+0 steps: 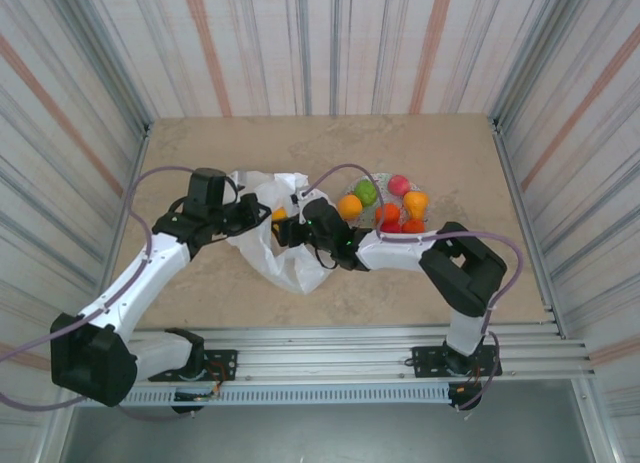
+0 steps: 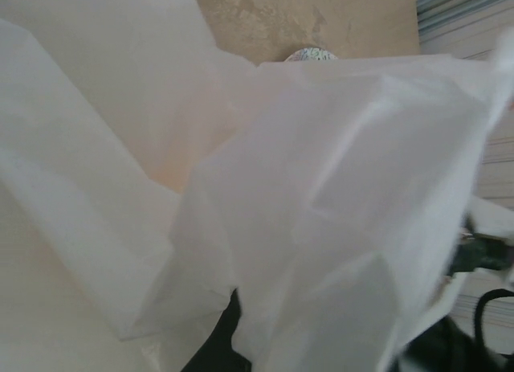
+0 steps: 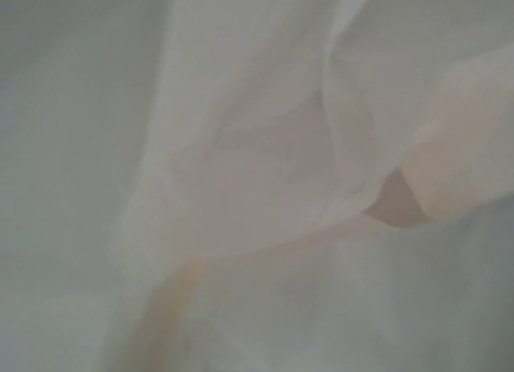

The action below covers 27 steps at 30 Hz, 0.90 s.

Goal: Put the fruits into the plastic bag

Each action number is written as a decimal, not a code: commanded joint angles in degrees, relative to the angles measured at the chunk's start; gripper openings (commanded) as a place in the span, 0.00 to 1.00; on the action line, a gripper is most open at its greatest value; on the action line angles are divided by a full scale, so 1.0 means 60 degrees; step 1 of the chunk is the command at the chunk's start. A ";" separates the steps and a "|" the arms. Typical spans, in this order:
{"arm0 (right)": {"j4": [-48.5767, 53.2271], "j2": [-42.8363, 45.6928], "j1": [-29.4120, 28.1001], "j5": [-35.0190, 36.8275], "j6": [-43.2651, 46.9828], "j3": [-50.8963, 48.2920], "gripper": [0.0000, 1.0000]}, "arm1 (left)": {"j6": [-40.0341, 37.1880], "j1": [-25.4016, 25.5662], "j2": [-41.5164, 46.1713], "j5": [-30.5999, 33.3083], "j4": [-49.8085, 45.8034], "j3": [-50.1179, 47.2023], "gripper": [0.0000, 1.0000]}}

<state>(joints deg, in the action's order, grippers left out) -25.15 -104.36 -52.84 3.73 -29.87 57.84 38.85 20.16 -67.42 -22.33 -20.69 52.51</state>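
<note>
The white plastic bag (image 1: pixel 275 258) lies crumpled left of centre, its mouth lifted. My left gripper (image 1: pixel 250 215) is shut on the bag's upper edge. Its dark finger (image 2: pixel 215 344) pokes out from under the film (image 2: pixel 321 187). My right gripper (image 1: pixel 287 228) reaches into the bag's mouth from the right, and an orange fruit (image 1: pixel 279 215) sits at its tip, apparently held. The bag film (image 3: pixel 241 147) drapes over the right wrist view, with a faint orange tint (image 3: pixel 165 308) showing through. Several fruits stay on the plate: orange (image 1: pixel 350 206), green (image 1: pixel 366 191), red (image 1: pixel 399 185), yellow-orange (image 1: pixel 415 201).
The patterned plate (image 1: pixel 381 179) stands right of the bag; its speckled rim (image 2: pixel 312 55) peeks over the film. Striped walls close in the table on three sides. A metal rail (image 1: pixel 380 348) runs along the near edge.
</note>
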 commanded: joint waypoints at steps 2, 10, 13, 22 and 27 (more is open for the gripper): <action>-0.0241 -0.0978 0.0059 0.0569 -0.0785 0.0899 0.76 | 0.0175 0.0198 -0.0193 -0.0362 0.0532 -0.0097 0.00; -0.0969 -0.1897 0.0406 -0.0768 -0.0924 0.1304 0.84 | 0.0207 0.0199 -0.0629 -0.0567 0.1031 -0.0254 0.00; -0.0832 -0.1856 0.0468 -0.1003 -0.0808 0.1211 0.89 | 0.0100 0.0115 -0.0803 -0.0533 0.1044 -0.0266 0.00; 0.0012 -0.0803 0.0804 -0.0996 -0.0820 0.0523 0.99 | -0.0014 -0.0312 -0.0908 -0.0557 0.1134 -0.0504 0.00; 0.0924 0.0385 0.0957 -0.0787 -0.0356 -0.0146 0.99 | -0.0116 -0.0843 -0.0768 -0.0575 0.1104 -0.0676 0.00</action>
<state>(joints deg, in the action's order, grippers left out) -23.68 -106.94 -47.51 -1.58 -33.87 58.61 39.55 16.43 -72.49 -25.52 -13.78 49.60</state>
